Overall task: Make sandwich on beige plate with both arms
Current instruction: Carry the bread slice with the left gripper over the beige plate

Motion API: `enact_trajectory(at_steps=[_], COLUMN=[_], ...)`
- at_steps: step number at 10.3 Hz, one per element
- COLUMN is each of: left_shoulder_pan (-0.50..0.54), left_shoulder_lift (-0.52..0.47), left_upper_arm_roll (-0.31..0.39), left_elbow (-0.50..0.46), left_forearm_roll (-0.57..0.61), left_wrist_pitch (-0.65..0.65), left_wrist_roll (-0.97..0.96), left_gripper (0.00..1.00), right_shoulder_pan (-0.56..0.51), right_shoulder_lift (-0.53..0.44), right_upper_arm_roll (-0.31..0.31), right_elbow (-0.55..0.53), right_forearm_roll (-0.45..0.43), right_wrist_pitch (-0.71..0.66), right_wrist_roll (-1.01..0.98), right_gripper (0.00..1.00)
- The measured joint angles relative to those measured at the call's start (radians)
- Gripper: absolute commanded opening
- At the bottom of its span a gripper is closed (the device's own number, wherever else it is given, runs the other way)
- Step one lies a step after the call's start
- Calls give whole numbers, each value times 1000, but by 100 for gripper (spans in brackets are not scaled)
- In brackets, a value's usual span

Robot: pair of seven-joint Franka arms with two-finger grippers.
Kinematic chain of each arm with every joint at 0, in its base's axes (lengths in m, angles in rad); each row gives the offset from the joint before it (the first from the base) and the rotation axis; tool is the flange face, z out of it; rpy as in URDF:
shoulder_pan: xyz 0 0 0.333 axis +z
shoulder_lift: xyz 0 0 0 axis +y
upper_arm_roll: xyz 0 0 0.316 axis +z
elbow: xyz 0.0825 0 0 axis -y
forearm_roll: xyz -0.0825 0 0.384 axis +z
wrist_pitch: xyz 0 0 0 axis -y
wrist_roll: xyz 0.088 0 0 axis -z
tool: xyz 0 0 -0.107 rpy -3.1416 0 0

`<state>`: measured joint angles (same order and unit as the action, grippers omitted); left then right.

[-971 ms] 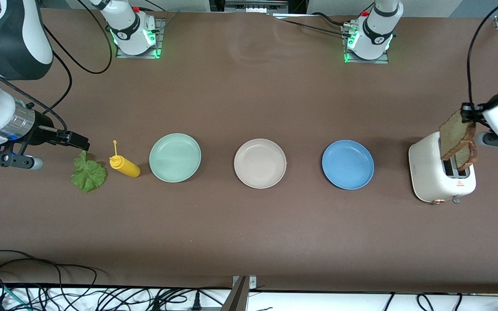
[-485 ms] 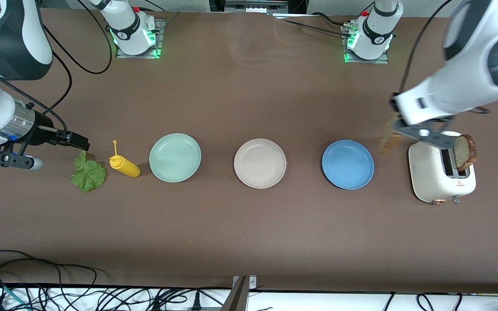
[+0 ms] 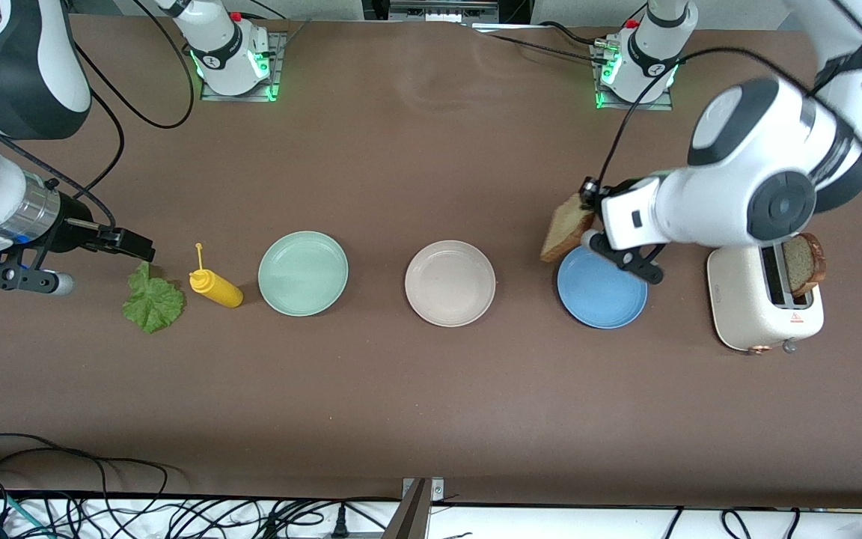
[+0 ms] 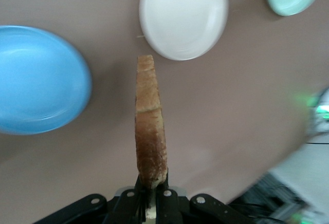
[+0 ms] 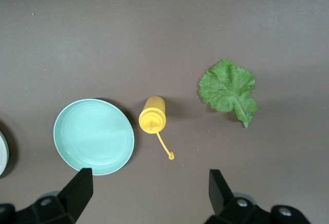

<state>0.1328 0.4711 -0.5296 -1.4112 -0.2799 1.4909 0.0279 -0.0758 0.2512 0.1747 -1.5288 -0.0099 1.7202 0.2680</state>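
Observation:
A brown-crusted toast slice point(image 3: 567, 227) hangs on edge in my left gripper point(image 3: 589, 196), which is shut on its crust above the blue plate's rim. In the left wrist view the toast slice point(image 4: 150, 126) sticks out from the left gripper point(image 4: 152, 185) toward the empty beige plate point(image 4: 183, 16). The beige plate point(image 3: 450, 283) sits mid-table. A second slice point(image 3: 803, 263) stands in the toaster point(image 3: 753, 307). A green lettuce leaf point(image 3: 153, 302) lies flat toward the right arm's end. My right gripper point(image 3: 135, 247) waits open above the lettuce leaf point(image 5: 227, 88), nothing between the right gripper's point(image 5: 149, 183) fingers.
A mint-green plate point(image 3: 303, 272) and a blue plate point(image 3: 601, 293) flank the beige one in a row. A yellow squeeze bottle point(image 3: 215, 287) stands upright between the lettuce and the mint-green plate. Cables hang along the table's front edge.
My left arm has swung the toast slice away from above the toaster to over the blue plate's rim, toward the beige plate. The right arm has not moved.

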Motion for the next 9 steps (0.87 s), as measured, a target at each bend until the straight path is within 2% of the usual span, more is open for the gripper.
enact_trajectory(at_steps=[3,5,7,9], left_shoulder_pan=[-6,-20,-30,-37], left_shoulder_lift=[145,247,324,412], left_upper_arm_roll=[1,0,0,0], left_elbow=[-3,-5,-21,-51], left_forearm_roll=[-244,-341,-417,-438], left_wrist_pitch=[167,236,292,347], left_wrist_roll=[0,41,179,396], left_gripper=[0,0,0,0], right_shoulder_pan=[0,0,0,0], right_shoulder_lift=[1,2,2,2], right_upper_arm_roll=[0,0,0,0], right_elbow=[1,1,1,2], right_forearm_roll=[0,0,0,0], right_wrist_pitch=[0,0,0,0], right_wrist_roll=[-2,-4,-6,-6], right_gripper=[100,100,100,100])
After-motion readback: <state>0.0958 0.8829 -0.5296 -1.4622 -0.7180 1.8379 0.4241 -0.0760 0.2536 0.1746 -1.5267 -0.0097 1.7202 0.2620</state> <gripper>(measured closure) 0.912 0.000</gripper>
